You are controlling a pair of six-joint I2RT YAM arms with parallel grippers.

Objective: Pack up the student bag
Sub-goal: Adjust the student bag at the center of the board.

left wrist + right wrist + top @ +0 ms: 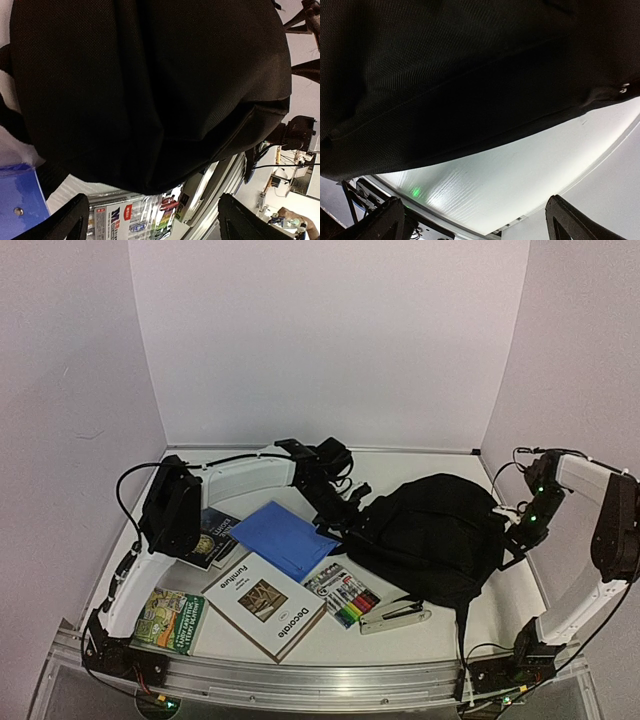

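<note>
The student bag [440, 535], a large soft black backpack, lies closed on the right half of the table. My left gripper [345, 510] hangs at the bag's left side. In the left wrist view the bag [150, 90] fills most of the frame, and the left gripper [155, 222] is open with nothing between its fingers. My right gripper [512, 530] sits at the bag's right edge. The right wrist view shows the bag's black fabric [460, 75] above bare white table [510, 175], and the right gripper [480, 225] is open and empty.
Left of the bag lie a blue folder [285, 538], a white "Furniture Decorate" book [265, 605], a green book [168, 620] and a dark book [213, 537]. A marker pack [343, 597] and a stapler [395, 618] lie by the bag's front edge. White walls enclose the table.
</note>
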